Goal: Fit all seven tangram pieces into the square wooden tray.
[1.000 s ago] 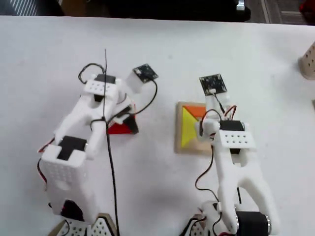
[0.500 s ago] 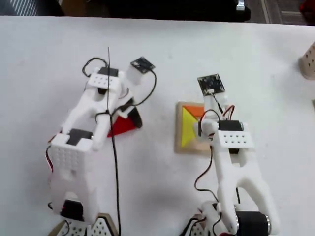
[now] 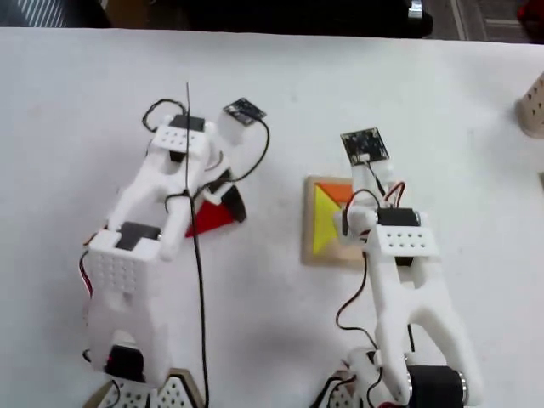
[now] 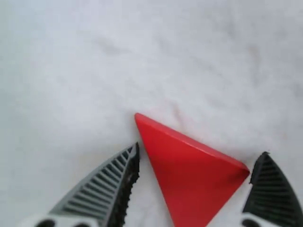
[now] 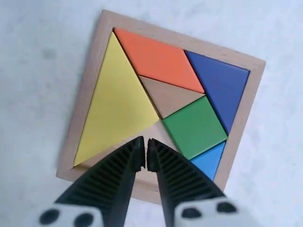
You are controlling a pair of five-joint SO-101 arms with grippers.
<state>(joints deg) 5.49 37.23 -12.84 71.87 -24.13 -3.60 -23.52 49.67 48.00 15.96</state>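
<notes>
At centre right of the high view, on the white tabletop [image 3: 272,85], sits the wooden tray [image 3: 308,223], nearly full. To its left lies the red triangle [image 4: 189,179], between the spread fingers of my left end effector [image 4: 199,155]. My right end effector [image 5: 146,146] is closed together over the tray.

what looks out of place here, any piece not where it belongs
The red triangle lies on the table, apart from the wooden tray, between the left gripper's open fingers. The tray has one triangular gap unfilled; nothing inside sits askew.
</notes>
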